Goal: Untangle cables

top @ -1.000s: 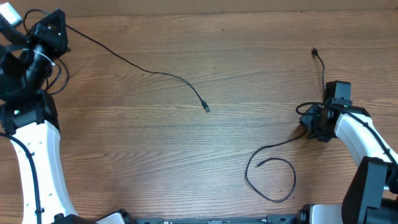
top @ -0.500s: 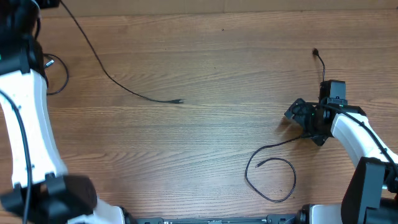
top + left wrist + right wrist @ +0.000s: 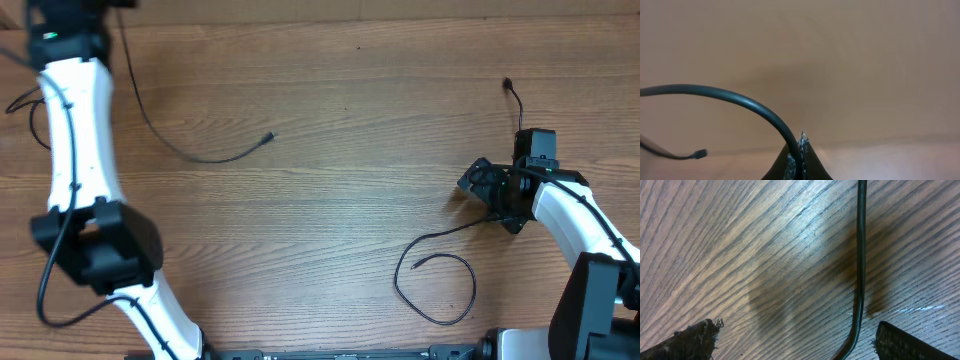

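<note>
Left gripper [image 3: 799, 150] clenches one cable [image 3: 740, 97]; right gripper [image 3: 797, 339] — released — straddles another cable [image 3: 860, 255]. Advised: lay the held one down slowly, well apart.

table [image 3: 330, 90] | brown wood, grain running left-right | fills overhead view

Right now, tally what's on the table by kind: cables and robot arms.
Black cables: 2 (left cable, right cable)
Robot arms: 2 (left arm, right arm)
Total: 4. Left-edge cord uncounted: cannot tell what it belongs to.
</note>
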Robot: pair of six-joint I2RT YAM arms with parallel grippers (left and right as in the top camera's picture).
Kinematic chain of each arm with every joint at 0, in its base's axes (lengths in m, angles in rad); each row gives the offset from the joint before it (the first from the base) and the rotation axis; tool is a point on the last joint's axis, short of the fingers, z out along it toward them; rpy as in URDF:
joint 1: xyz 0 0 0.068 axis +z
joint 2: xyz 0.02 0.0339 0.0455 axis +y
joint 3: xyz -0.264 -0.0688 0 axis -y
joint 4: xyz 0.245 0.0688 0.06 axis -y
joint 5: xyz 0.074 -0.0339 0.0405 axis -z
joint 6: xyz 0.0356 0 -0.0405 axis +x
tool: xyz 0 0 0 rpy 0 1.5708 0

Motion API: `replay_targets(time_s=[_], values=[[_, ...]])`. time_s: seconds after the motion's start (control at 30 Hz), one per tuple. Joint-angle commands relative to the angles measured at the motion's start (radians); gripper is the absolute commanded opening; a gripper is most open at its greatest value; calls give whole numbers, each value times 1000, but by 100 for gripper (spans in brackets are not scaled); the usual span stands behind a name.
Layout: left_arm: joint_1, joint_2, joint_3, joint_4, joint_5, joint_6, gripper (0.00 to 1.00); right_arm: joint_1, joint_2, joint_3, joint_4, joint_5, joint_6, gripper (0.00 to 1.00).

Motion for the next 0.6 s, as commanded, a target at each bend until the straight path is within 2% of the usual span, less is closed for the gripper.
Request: replay_targets(time_s=[0.0,0.13,0.27,0.4,0.57], values=[[-48,75,20,-68,10,45,4,0,-7,1,6,-5,4,100],[-90,142,19,-254,2,33,4,0,-7,1,6,-5,4,100],[-100,180,19,-401,-68,25,4,0,-7,1,6,-5,4,100],[-94,199,19,-555,-72,-49,4,0,-7,1,6,-5,4,100],[-93,208,16,-767,-29,-202,4,0,-7,1,6,-5,4,100]])
